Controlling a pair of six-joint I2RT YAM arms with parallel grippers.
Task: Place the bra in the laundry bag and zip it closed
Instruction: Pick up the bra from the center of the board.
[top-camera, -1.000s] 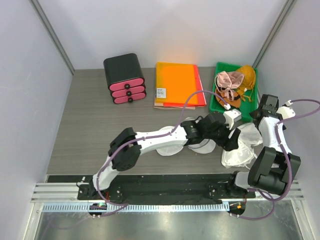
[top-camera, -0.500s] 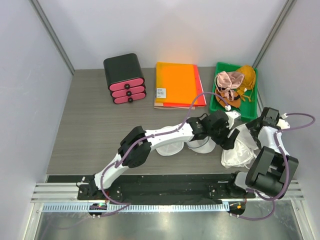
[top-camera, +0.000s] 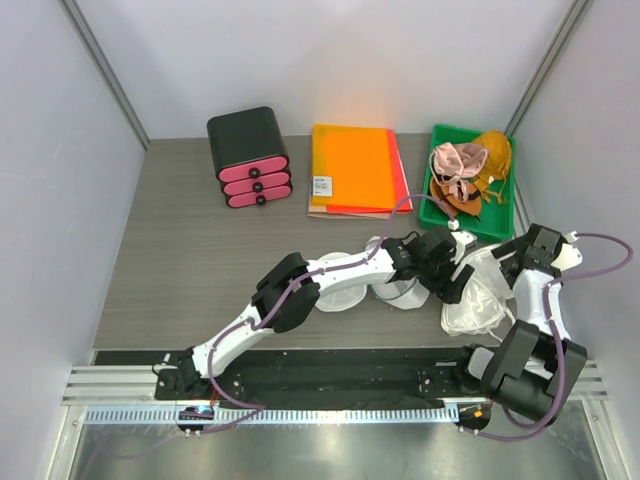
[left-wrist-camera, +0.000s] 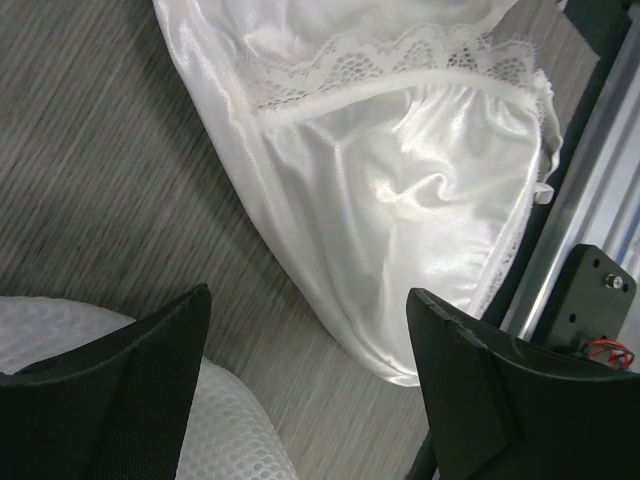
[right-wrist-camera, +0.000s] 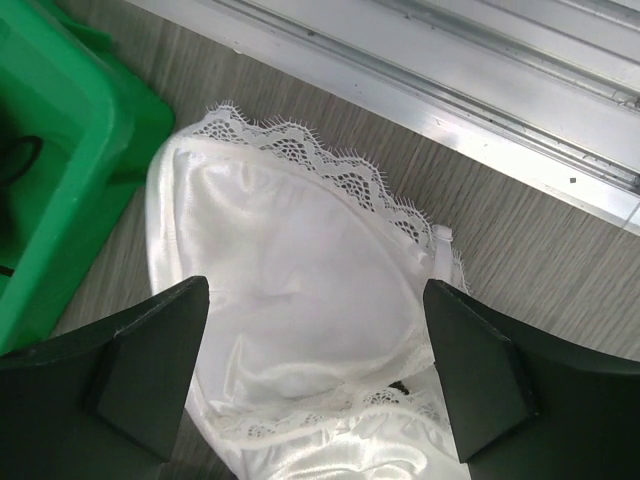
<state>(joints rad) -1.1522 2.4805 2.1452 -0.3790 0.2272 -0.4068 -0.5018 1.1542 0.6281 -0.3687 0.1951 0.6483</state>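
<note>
The white satin bra (top-camera: 482, 290) with lace trim lies on the table at the right, one cup (right-wrist-camera: 290, 290) under my right gripper and the other (left-wrist-camera: 400, 190) ahead of my left gripper. The white mesh laundry bag (top-camera: 345, 288) lies open in the middle, mostly under the left arm; its mesh edge (left-wrist-camera: 190, 420) shows low in the left wrist view. My left gripper (top-camera: 458, 280) is open and empty, between the bag and the bra. My right gripper (top-camera: 512, 256) is open and empty, just above the bra.
A green bin (top-camera: 466, 180) of pink and orange garments stands at the back right, its corner (right-wrist-camera: 70, 130) close to the right gripper. An orange folder (top-camera: 355, 168) and a black box with pink drawers (top-camera: 249, 156) stand at the back. A metal rail (right-wrist-camera: 480, 90) borders the table.
My left arm has come down toward the table. My right gripper has come down and nearer, from beside the green bin to over the bra.
</note>
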